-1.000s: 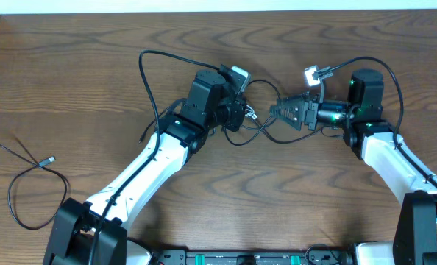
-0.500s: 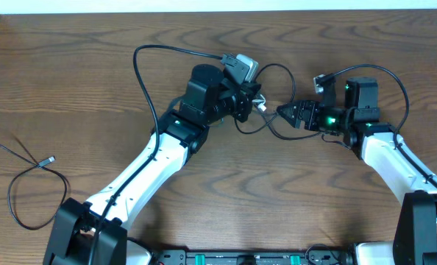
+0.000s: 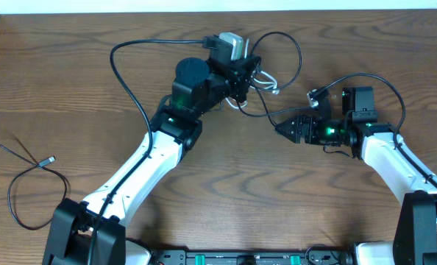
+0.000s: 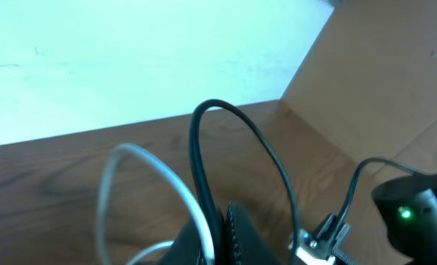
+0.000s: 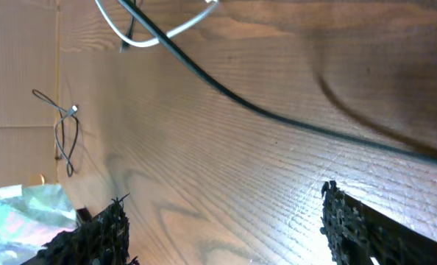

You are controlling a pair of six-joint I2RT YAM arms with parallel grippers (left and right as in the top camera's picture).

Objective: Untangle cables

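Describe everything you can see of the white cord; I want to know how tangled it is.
The white cord is thin, smooth and plastic-looking. It arches in the air above the wooden table in an open loop, then runs down into the shut left pincer beside a black cable that crosses it. Its ends are too small to make out.

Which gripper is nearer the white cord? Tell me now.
Left. The left gripper is shut on the white cord. The right gripper is open, apart from the cord, closer to the robot's base.
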